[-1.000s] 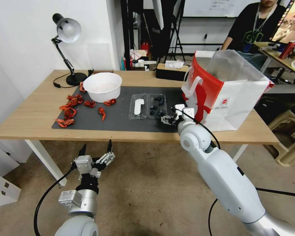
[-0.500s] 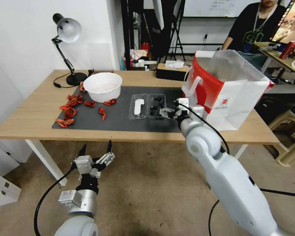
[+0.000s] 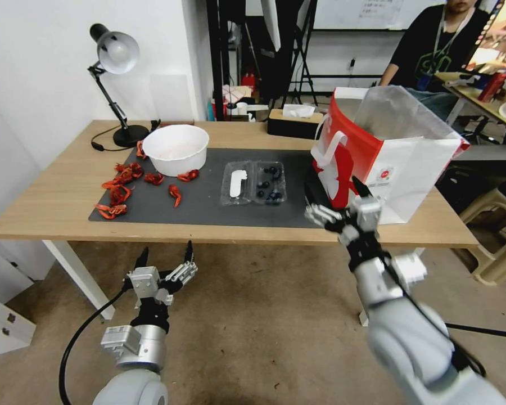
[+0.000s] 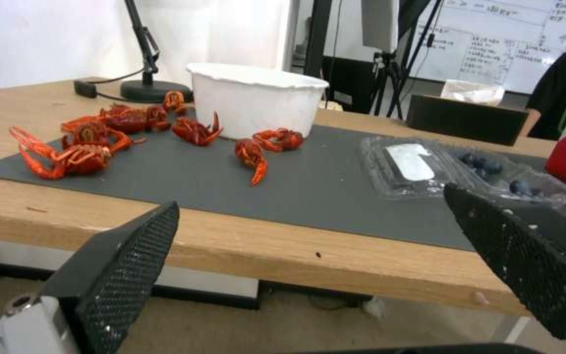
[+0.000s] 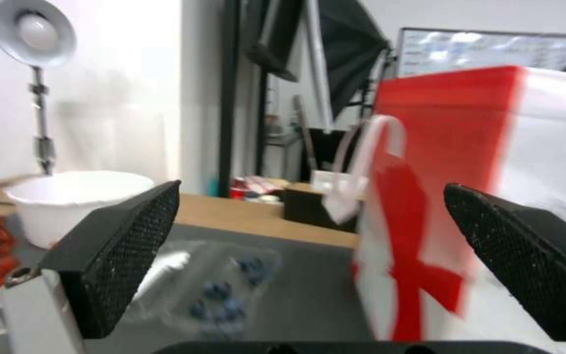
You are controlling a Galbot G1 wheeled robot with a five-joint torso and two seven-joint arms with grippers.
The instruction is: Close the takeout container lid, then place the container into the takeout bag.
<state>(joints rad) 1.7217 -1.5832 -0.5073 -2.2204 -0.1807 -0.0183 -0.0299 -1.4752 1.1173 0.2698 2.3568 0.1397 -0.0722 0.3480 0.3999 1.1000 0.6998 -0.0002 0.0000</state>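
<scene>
The takeout container lies open and flat on the dark mat, blueberries in its right half. Its lid, clear with a white oblong label, lies flat to the left of that half. The red-and-white takeout bag stands open at the table's right end. My right gripper hovers open and holds nothing, near the table's front edge, between container and bag. In the right wrist view the right gripper faces the bag with the container low beside it. My left gripper is held open in front of the table's front edge.
A white bowl stands at the mat's back left, with several red crayfish scattered beside it. A desk lamp is at the back left corner, a dark tissue box behind the mat. A person sits behind the bag.
My right gripper has drawn back from the container's right edge toward the table front and the bag, and has turned. The container, bag and left arm have not moved.
</scene>
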